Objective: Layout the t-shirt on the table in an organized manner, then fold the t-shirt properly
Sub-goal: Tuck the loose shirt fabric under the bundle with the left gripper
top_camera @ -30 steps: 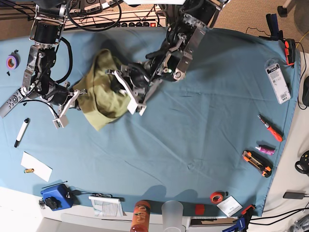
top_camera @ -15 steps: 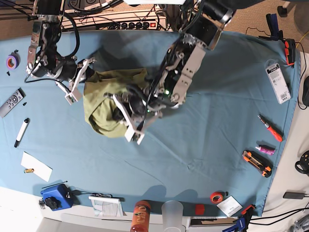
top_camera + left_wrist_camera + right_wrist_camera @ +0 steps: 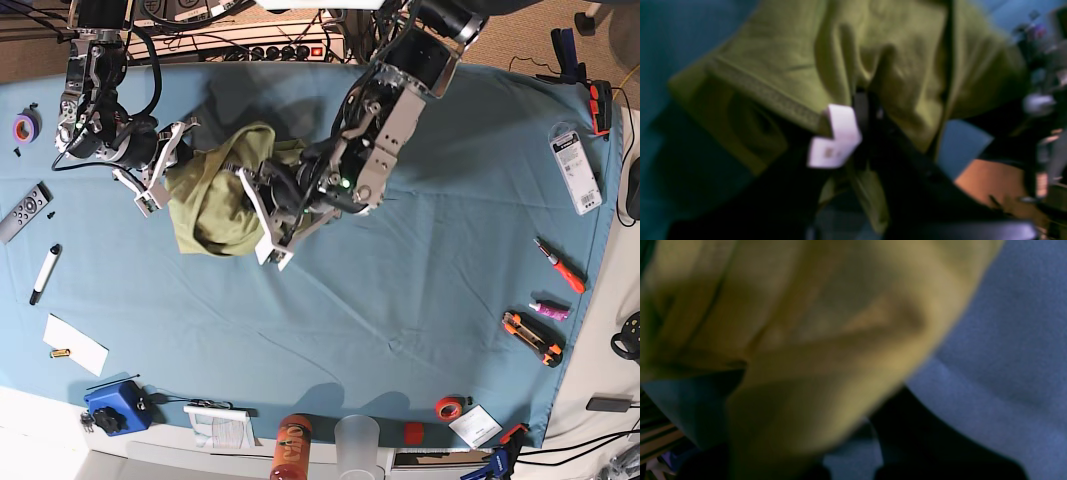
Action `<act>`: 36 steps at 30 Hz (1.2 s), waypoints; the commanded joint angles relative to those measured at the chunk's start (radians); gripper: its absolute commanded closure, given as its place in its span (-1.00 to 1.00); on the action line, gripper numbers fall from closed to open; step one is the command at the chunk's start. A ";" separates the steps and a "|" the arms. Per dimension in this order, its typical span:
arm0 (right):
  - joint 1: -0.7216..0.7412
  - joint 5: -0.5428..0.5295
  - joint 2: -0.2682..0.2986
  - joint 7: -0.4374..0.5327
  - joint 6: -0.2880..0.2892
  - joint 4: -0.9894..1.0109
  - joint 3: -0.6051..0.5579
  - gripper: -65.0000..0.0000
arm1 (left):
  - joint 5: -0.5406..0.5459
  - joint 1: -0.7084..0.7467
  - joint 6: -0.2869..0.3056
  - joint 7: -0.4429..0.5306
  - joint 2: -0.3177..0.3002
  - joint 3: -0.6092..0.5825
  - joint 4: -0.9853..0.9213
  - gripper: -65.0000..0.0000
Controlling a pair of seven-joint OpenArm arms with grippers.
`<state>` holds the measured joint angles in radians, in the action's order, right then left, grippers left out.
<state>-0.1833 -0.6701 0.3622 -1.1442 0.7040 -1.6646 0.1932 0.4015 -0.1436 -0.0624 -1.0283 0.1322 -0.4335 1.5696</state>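
The left pincer (image 3: 853, 110) is clenched on a fold of the t-shirt (image 3: 215, 195), its white fingertip (image 3: 836, 140) bearing a small mark too blurred to read, while the right pincer (image 3: 160, 168) grips the opposite edge of the cloth. The base view shows the bunched shirt held between both arms over the far left part of the teal worktop (image 3: 400, 300). There a white marker (image 3: 45, 272) and orange-handled tools (image 3: 560, 265) lie well apart near the edges; the right wrist view gives blurred olive fabric and part of the worktop.

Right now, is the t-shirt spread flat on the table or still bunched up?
Bunched up. The t-shirt hangs as a crumpled lump between the left gripper and the right gripper, with deep folds, not flat on the table.
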 commanded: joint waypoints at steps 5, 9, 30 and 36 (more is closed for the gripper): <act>0.006 0.016 0.012 -0.005 -0.006 -0.011 0.002 1.00 | -0.051 -0.017 0.003 0.011 0.025 -0.003 0.054 0.12; 0.006 0.016 0.012 -0.006 -0.006 -0.011 0.002 1.00 | -0.126 -0.014 -0.041 0.007 0.025 -0.003 0.126 0.10; 0.007 0.017 0.012 -0.007 -0.006 -0.011 0.002 1.00 | -0.304 0.122 -0.020 0.087 0.025 -0.003 0.211 -0.39; 0.013 0.016 0.012 -0.008 -0.006 -0.011 0.002 1.00 | -0.281 0.160 -0.073 0.124 0.025 -0.003 0.160 -0.39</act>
<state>-0.1791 -0.6655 0.3622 -1.1450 0.7036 -1.6646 0.1932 0.1112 0.0250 -0.1387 -0.9169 0.1322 -0.4324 1.7149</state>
